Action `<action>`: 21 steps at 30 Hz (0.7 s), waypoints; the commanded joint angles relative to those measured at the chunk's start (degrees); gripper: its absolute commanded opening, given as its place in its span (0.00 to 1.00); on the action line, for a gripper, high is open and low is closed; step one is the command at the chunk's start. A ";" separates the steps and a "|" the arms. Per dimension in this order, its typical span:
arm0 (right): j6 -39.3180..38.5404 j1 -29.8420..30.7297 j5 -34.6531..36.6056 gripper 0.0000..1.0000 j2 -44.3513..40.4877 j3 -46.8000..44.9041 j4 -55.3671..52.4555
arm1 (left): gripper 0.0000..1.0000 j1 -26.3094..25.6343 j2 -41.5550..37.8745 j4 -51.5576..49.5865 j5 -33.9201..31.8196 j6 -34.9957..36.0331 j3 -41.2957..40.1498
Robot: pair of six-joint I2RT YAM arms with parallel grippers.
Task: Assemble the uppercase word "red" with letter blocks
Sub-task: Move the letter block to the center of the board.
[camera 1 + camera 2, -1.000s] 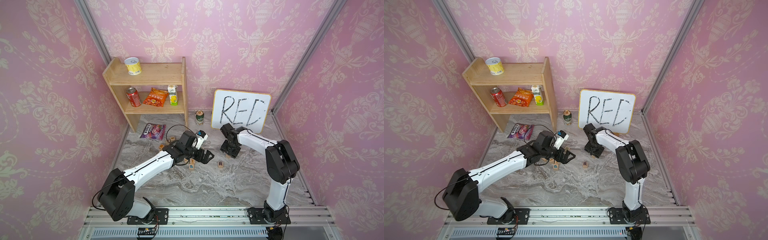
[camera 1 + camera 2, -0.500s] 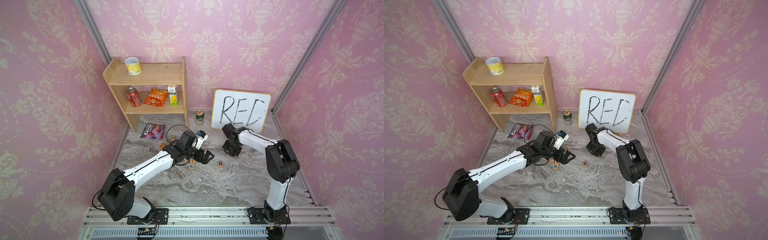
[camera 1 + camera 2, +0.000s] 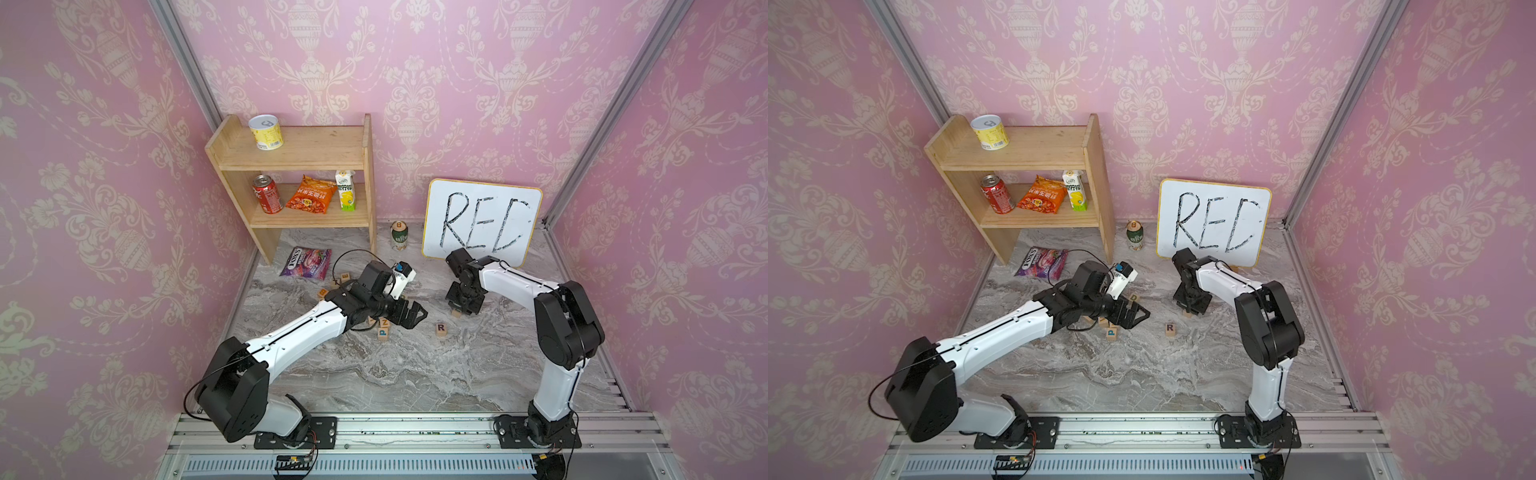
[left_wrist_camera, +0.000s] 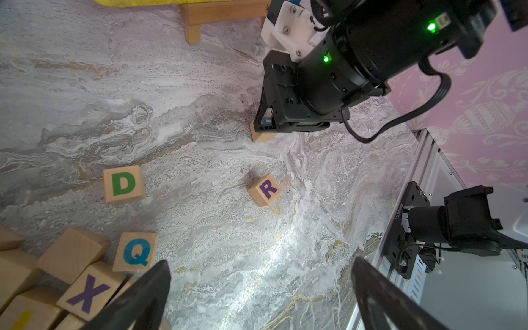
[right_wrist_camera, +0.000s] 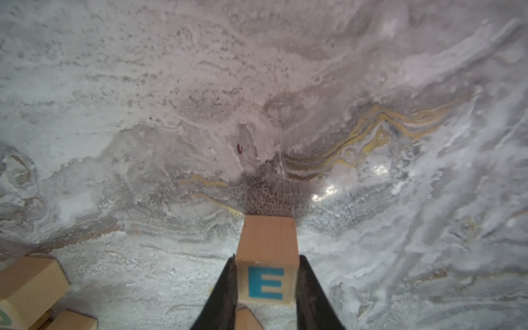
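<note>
Right gripper (image 5: 267, 288): jaws pinched the E block (image 5: 267, 251) by two opposite sides, low at the marble surface (image 3: 415, 374), near its middle, just behind and right of the R block. Left gripper (image 4: 260, 265): jaws spread wide, nothing between them, above the block cluster (image 4: 71, 280). R block (image 4: 265, 189) lay alone near mid-surface. D block (image 4: 123, 184) sat near the cluster, apart from it

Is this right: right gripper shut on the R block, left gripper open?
Not quite. The right gripper is shut on the E block, not the R, as the right wrist view shows. The R block lies free, ungripped. The left gripper is open, as stated.
</note>
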 commanded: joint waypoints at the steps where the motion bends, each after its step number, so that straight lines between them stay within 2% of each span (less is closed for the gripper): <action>1: -4.38 -0.35 0.59 0.07 -2.02 -2.65 -2.51 | 0.99 0.18 -0.68 -2.48 1.32 1.08 1.49; 10: -12.74 -0.26 0.31 0.07 -6.63 -6.69 -1.10 | 0.99 -0.41 -0.54 -4.38 0.03 -0.50 1.36; 21: -21.88 0.55 0.02 0.08 -11.91 -13.40 0.87 | 0.99 -4.25 -0.65 -4.84 -2.45 -2.35 -0.22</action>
